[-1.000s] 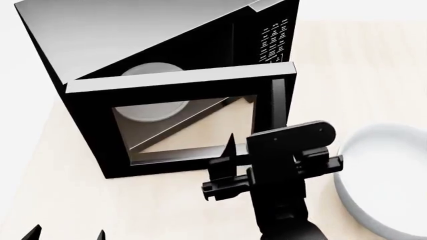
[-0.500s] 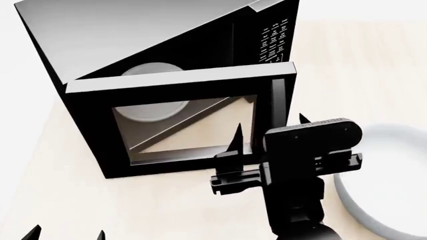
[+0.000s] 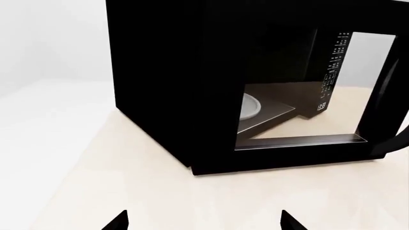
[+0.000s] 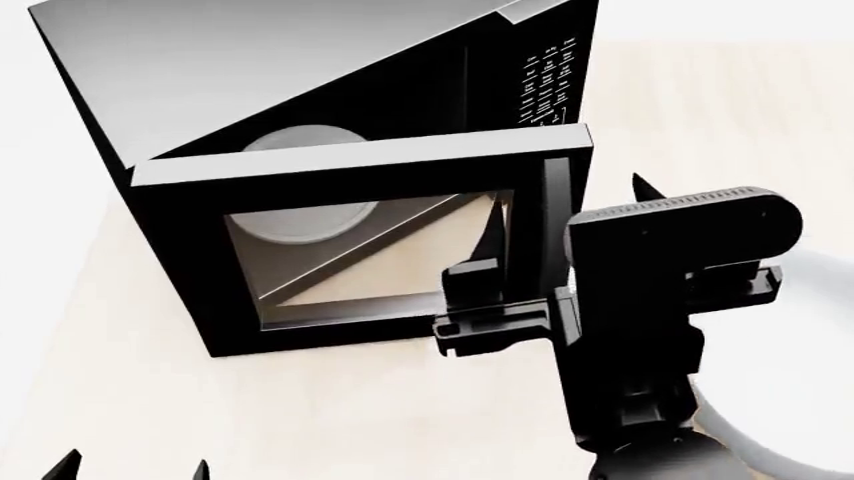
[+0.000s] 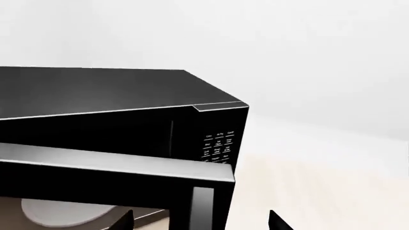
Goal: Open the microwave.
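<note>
1. The microwave [image 4: 334, 170] sat on the pale surface [image 4: 120, 400], toward the left of the head view. Its door [image 4: 360, 250] was already swung well out, with the white turntable plate [image 4: 300, 215] visible inside.
2. The right hand [image 4: 567, 235] was up at the door's free edge, fingers spread and gripping nothing. One fingertip was over the glass side and the other out past the vertical handle [image 4: 558, 215]. I couldn't tell if it was actually touching.
3. The left hand [image 3: 203, 221] hung low, well away from the microwave, with its fingers apart and empty.
4. My guess on handling: it's a big, heavy, rigid box that won't slide. The door is stiff on its hinge and the glass is probably slick, so the handle edge is the place to hook or push.
5. The white bowl [image 4: 814, 290] was just beside the right arm, so I'd watch the elbow.
</note>
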